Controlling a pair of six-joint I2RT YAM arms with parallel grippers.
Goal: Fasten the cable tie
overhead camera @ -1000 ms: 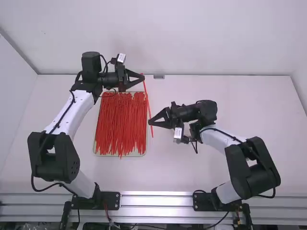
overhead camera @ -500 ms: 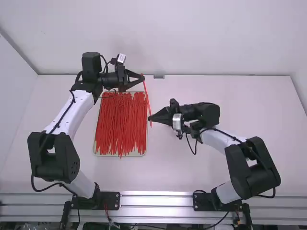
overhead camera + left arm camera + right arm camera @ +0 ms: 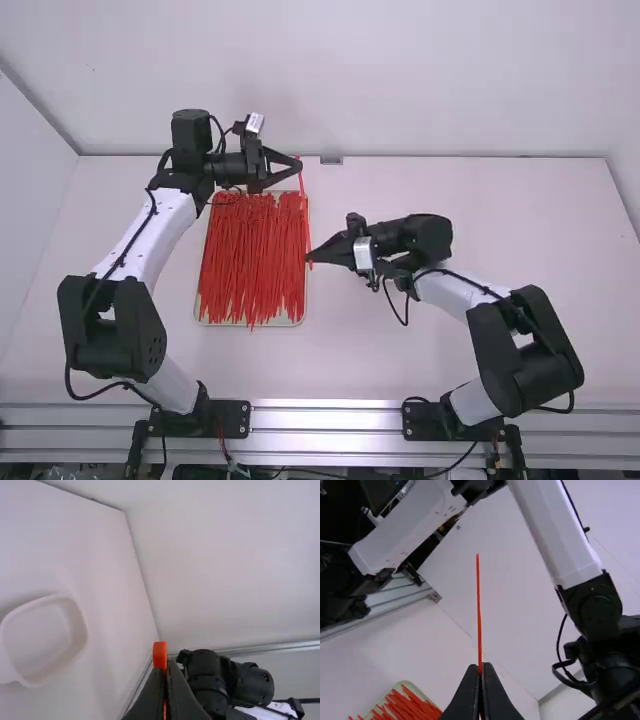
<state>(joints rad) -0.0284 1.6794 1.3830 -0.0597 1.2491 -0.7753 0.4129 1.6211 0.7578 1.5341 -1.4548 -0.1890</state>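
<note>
— Over the right edge of the tray (image 3: 205, 318), which arm has which end of the cable tie (image 3: 305, 212)?

— Left gripper (image 3: 290, 165): fingers closed on the head (image 3: 160, 655), which pokes out just past the fingertips. Right gripper (image 3: 318, 252): fingers pinched together on the strap near its other end. The tie runs nearly straight between the two, lifted clear of the spare ties (image 3: 250, 255) heaped in the tray.

— Then which step is in hand?

— Probably threading. No loop is formed yet, and the tail is well apart from the head.

— How is that step done well?

— One end should likely be held fixed as the reference, preferably the head, with its slot turned to face the other arm. The right gripper would then carry the tail round in a smooth arc so the strap bows without kinking. The tip should meet the slot squarely and along the slot's axis, toothed side toward the pawl. Which face carries the teeth cannot be told. The loop is best formed above the bare table (image 3: 480, 210), where the spare ties cannot snag it.
</note>
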